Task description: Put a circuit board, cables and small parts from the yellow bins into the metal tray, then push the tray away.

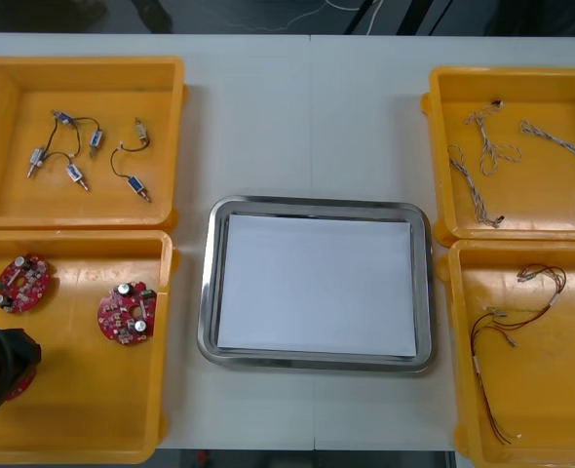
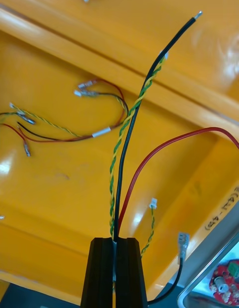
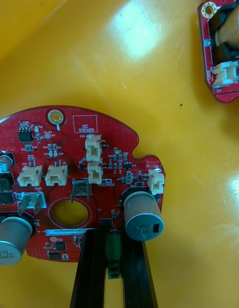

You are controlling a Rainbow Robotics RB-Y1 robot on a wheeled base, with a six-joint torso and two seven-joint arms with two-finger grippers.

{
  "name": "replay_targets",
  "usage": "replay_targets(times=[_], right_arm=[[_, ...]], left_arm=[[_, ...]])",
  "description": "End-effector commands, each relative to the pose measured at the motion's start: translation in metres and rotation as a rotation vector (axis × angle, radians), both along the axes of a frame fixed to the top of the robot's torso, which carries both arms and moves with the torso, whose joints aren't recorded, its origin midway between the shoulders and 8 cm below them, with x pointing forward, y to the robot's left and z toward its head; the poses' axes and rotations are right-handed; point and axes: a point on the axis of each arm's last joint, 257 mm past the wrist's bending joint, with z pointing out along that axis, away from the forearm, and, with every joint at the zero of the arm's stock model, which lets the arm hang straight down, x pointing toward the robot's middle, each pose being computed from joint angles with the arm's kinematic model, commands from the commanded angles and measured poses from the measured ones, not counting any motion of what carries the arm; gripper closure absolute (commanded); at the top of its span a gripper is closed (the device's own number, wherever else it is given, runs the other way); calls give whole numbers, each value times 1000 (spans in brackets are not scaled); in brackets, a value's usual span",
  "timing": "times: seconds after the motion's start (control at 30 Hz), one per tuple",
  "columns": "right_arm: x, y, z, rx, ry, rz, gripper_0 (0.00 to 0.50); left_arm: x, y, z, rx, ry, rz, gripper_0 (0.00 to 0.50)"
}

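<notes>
My left gripper [image 1: 3, 370] is low in the near left yellow bin [image 1: 83, 429], over a round red circuit board [image 1: 19, 388]. In the left wrist view that gripper [image 3: 112, 234] is shut on the rim of the circuit board [image 3: 74, 158], with a green part between the fingers. Two more boards [image 1: 21, 283] [image 1: 127, 314] lie farther back in the same bin. My right gripper [image 2: 118, 239] is shut on a bundle of cables [image 2: 124, 153]: one black, one red, one twisted yellow and green. The bundle rises over an orange bin floor [image 2: 64, 188]. The metal tray [image 1: 419, 292] sits in the middle, white inside.
The far left bin [image 1: 5, 195] holds small metal parts [image 1: 73, 146] on black leads. Twisted pale cables [image 1: 482, 166] lie in the far right bin, and red and black cables [image 1: 507, 327] in the near right one. A tray rim [image 2: 199, 283] and a red board [image 2: 226, 280] show beside the right fingers.
</notes>
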Motion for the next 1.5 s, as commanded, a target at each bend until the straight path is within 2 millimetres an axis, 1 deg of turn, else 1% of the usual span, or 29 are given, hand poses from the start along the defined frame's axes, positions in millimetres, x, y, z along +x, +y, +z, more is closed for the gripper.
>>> replay_targets(times=[0.03,0.2,0.27,0.33,0.37,0.43,0.5,0.63,0.77,0.9,0.97,1.17,1.23,1.3,1.5], right_arm=[[5,20,30,-13,-45,6,500],[-8,40,41,-42,-35,31,500],[-11,52,46,-56,-49,45,500],[-15,66,46,-59,-54,67,500],[-16,68,45,-58,-55,68,500],[-18,80,47,-58,-65,82,500],[-20,94,47,-51,-69,114,500],[-27,122,45,-29,-55,176,500],[-29,141,50,-46,-79,250,500],[-29,158,48,-44,-75,307,500],[-28,163,48,-45,-73,324,500],[-22,178,44,-77,-74,378,500],[-19,182,43,-90,-79,388,500],[-16,188,42,-100,-80,404,500],[-6,198,39,-121,-86,426,500]], left_arm=[[-12,-3,8,48,41,-86,500],[-16,0,23,39,58,-99,500],[-18,2,33,46,62,-109,500],[-19,6,44,60,67,-119,500],[-18,6,47,62,65,-123,500],[-19,10,58,69,69,-131,500],[-18,12,68,72,70,-145,500],[-13,9,86,77,59,-185,500],[-9,6,103,103,76,-237,500],[-6,-6,122,120,93,-303,500],[-4,-11,129,124,95,-328,500],[7,-40,161,127,73,-446,500],[13,-53,172,120,55,-490,500],[17,-64,178,126,52,-531,500],[29,-86,192,179,58,-619,500]])
